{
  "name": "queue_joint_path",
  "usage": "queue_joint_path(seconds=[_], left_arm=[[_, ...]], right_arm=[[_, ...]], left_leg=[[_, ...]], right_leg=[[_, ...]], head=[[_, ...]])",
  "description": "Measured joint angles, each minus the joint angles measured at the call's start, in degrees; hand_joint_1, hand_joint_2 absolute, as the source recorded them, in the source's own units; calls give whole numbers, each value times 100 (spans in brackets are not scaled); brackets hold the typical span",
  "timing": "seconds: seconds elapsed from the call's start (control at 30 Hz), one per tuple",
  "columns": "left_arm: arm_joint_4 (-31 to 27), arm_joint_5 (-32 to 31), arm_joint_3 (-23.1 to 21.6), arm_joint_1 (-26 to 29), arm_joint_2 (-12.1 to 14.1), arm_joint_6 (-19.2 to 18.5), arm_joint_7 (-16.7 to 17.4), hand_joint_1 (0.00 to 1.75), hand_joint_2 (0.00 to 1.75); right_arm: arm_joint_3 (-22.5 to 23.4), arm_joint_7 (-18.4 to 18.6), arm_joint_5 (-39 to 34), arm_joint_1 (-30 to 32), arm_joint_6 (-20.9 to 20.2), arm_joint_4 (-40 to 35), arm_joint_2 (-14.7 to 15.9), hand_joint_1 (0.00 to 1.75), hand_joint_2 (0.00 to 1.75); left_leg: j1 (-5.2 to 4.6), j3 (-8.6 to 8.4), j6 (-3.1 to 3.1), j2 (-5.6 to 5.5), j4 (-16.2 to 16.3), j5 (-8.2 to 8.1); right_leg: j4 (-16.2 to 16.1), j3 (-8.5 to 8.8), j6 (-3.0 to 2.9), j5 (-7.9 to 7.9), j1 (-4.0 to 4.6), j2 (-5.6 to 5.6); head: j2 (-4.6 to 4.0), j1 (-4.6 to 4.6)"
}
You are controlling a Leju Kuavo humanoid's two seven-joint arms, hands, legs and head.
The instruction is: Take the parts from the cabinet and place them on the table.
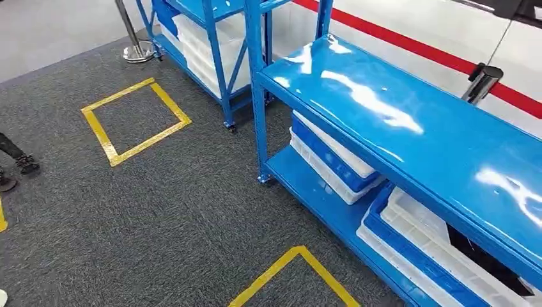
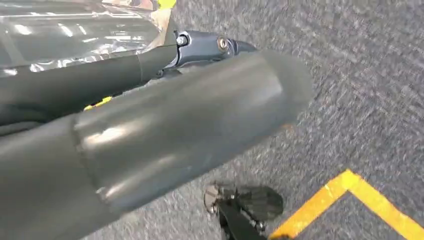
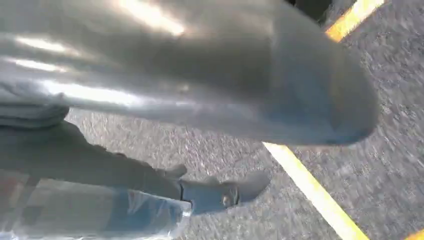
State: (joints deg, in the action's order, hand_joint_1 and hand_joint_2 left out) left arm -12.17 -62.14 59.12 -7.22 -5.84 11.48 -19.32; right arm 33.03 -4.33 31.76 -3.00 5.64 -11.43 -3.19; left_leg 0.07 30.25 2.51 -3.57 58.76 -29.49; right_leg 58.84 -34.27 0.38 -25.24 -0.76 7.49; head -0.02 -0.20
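Two blue cabinets (image 1: pixel 409 128) holding stacked bins (image 1: pixel 332 160), grey carpet (image 1: pixel 160 211), yellow tape squares (image 1: pixel 134 121), hand states unclear

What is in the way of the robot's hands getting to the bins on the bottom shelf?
Nothing visible on the carpet blocks the way. But the shiny blue top shelf covers the stacked bins from above, so the reach probably has to go in under it from the front.

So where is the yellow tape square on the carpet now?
In the head view, the yellow tape square lies on the grey carpet, left of the blue shelving rack.
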Motion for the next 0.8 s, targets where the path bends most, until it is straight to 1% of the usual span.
queue_joint_path(seconds=[0.03,0.07,0.1,0.13,0.17,0.2,0.23,0.27,0.3,0.33,0.37,0.4,0.43,0.47,0.5,0.53,0.57,0.6,0.63,0.67,0.7,0.73,0.77,0.8], left_arm=[[0,4,-4,-9,0,0,0,0,0],[0,4,-13,-12,-13,0,-2,0,0],[0,4,-17,-12,-17,0,-2,0,0],[0,4,-17,-5,-17,0,-2,0,0],[0,9,-17,11,-17,4,0,0,0],[0,9,-17,29,-20,4,2,0,0],[0,9,-17,31,-20,4,2,0,0],[0,11,-17,30,-22,4,4,0,0],[0,13,-17,29,-28,4,4,0,0],[0,18,-17,30,-39,2,4,0,0],[2,18,-17,29,-44,0,4,0,0],[-2,17,-17,26,-39,0,2,0,0],[-2,26,-15,28,-28,0,-4,0,0],[-2,26,-15,24,-28,0,-7,0,0],[-2,33,-15,10,-33,-2,-9,0,0],[0,33,-15,-7,-42,-4,-11,0,0],[0,35,-17,-10,-50,-7,-11,0,0],[0,39,-15,-15,-52,-7,-11,0,0],[0,48,-17,-12,-52,-7,-13,0,0],[0,70,-15,0,-52,-4,-13,0,0],[0,79,-15,22,-48,-4,-11,0,0],[0,79,-15,36,-46,-2,-7,0,0],[0,85,-13,44,-48,-2,-7,0,0],[0,85,-13,46,-50,-2,-7,0,0]], right_arm=[[0,0,0,18,0,0,-7,0,0],[2,0,0,29,0,0,4,0,0],[2,0,0,26,0,0,7,0,0],[2,2,2,8,2,2,7,0,0],[2,0,2,-12,2,2,7,0,0],[2,2,2,-18,2,2,7,0,0],[2,0,2,-16,4,2,7,0,0],[2,0,2,2,4,2,11,0,0],[2,2,2,19,7,2,22,0,0],[2,2,4,27,9,2,31,0,0],[2,0,7,24,11,2,39,0,0],[2,0,13,7,11,2,33,0,0],[2,-2,18,-9,11,0,17,0,0],[2,-7,20,-21,13,0,22,0,0],[2,-4,20,5,13,0,35,0,0],[2,-4,22,17,15,0,39,0,0],[2,-4,24,12,15,0,44,0,0],[2,-4,31,20,16,0,44,0,0],[2,-4,35,12,20,0,48,0,0],[2,-4,37,0,20,0,46,0,0],[2,-4,37,-6,20,0,44,0,0],[2,-4,37,-2,20,0,39,0,0],[2,-4,37,4,20,0,39,0,0],[2,-4,37,15,20,0,42,0,0]], left_leg=[[-10,-13,35,62,-41,30],[70,-71,59,164,-217,143],[47,-109,53,222,-308,185],[45,-102,82,305,-314,211],[36,-82,74,403,-313,213],[34,-80,73,504,-312,212],[34,-66,69,594,-308,209],[39,-64,67,678,-305,209],[52,-64,45,760,-302,198],[65,-68,13,830,-286,185],[89,-73,-35,899,-245,155],[60,-71,-102,967,-182,114],[44,-48,-165,1020,-150,70],[43,-66,-211,1062,-146,62],[62,-91,-235,1104,-147,69],[75,-121,-274,1165,-173,91],[97,-122,-321,1208,-154,38],[140,-101,-358,912,-27,-84],[151,28,-357,619,272,-312],[150,225,-359,473,706,-562],[147,476,-365,396,1228,-798],[146,669,-358,375,1597,-907],[143,745,-335,364,1707,-874],[139,700,-301,355,1563,-714]], right_leg=[[-37,-5,42,27,4,56],[-3,-32,52,37,64,-8],[143,-136,35,-65,68,-339],[445,-286,1,-246,70,-516],[872,-486,-19,-442,50,-601],[1248,-659,-13,-589,24,-641],[1531,-781,21,-680,1,-664],[1559,-768,82,-659,-27,-684],[1286,-593,175,-541,-65,-714],[836,-328,263,-380,-100,-778],[270,0,344,-209,-133,-914],[-52,153,320,-219,-141,-1173],[-26,178,285,-192,-72,-1173],[4,140,181,-182,-94,-1081],[7,115,156,-181,-70,-1027],[7,61,109,-173,-42,-964],[-21,132,44,-149,-107,-887],[-29,120,21,-141,-123,-826],[-28,113,-25,-115,-122,-784],[-28,95,-53,-104,-111,-724],[-26,72,-71,-92,-86,-635],[-25,53,-91,-78,-59,-556],[-24,44,-108,-65,-41,-480],[-24,44,-110,-62,-26,-400]], head=[[2,-7],[2,9],[0,5],[0,57],[2,63],[0,57],[0,61],[2,66],[2,59],[0,68],[0,61],[0,68],[0,77],[0,41],[0,33],[2,37],[0,42],[0,25],[0,-8],[0,-13],[0,-17],[2,-18],[2,-15],[2,-18]])
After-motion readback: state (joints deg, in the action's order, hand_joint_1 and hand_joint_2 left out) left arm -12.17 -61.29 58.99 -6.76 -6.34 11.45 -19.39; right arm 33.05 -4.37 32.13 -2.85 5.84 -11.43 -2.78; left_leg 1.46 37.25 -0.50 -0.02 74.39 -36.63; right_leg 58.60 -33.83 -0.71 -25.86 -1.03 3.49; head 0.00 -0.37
